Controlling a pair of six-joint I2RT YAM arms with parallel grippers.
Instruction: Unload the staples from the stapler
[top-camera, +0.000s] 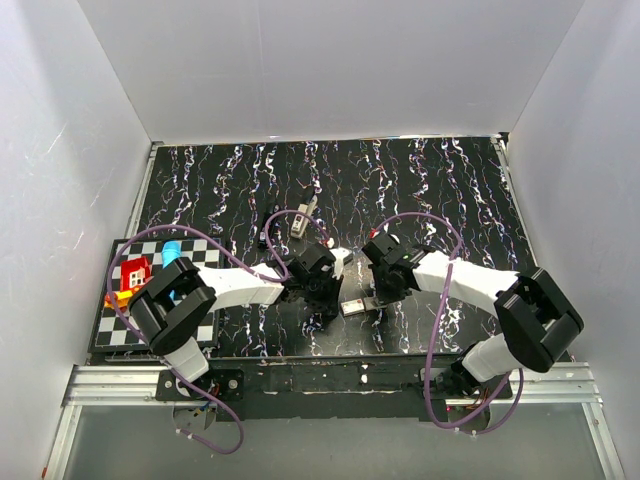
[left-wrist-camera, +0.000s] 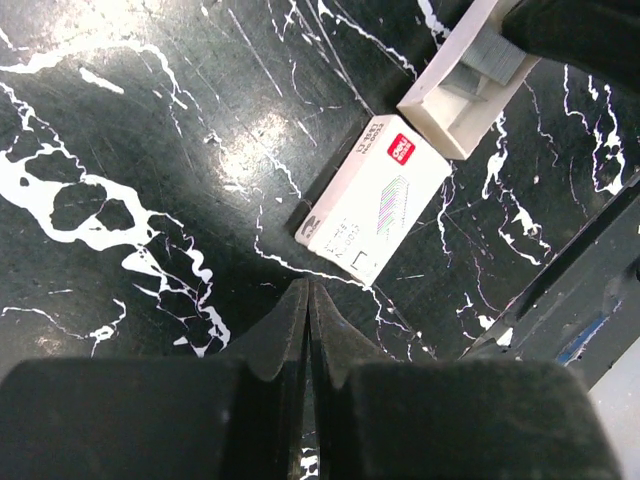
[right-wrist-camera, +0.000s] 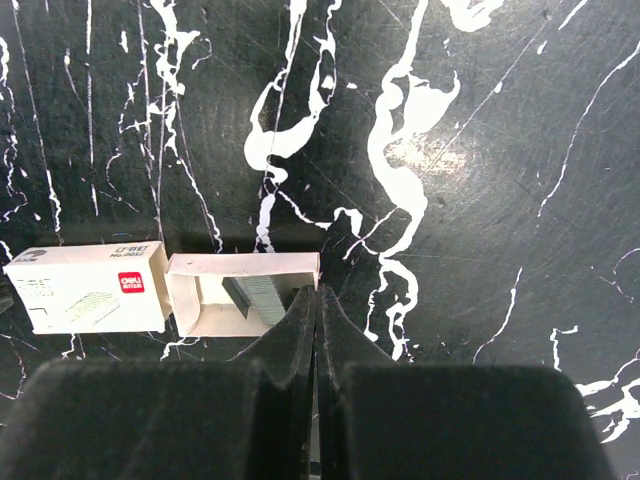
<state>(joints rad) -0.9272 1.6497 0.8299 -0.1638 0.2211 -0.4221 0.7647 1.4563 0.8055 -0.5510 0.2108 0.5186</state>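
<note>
A small slim grey and silvery thing, apparently the stapler (top-camera: 300, 222), lies mid-table beyond both grippers; it is out of both wrist views. My left gripper (top-camera: 325, 292) (left-wrist-camera: 308, 286) is shut and empty, just short of a white staple box sleeve (left-wrist-camera: 375, 200) with a red label. My right gripper (top-camera: 385, 288) (right-wrist-camera: 316, 291) is shut and empty, its tips at the right end of the open inner tray (right-wrist-camera: 200, 315). The tray holds a grey block of staples (right-wrist-camera: 255, 298). The sleeve (right-wrist-camera: 85, 288) lies just left of the tray.
A checkered board (top-camera: 115, 330) at the table's left edge carries a red toy house (top-camera: 134, 270) and a blue cylinder (top-camera: 171, 250). White walls close in the black marbled table (top-camera: 420, 190). Purple cables loop over both arms.
</note>
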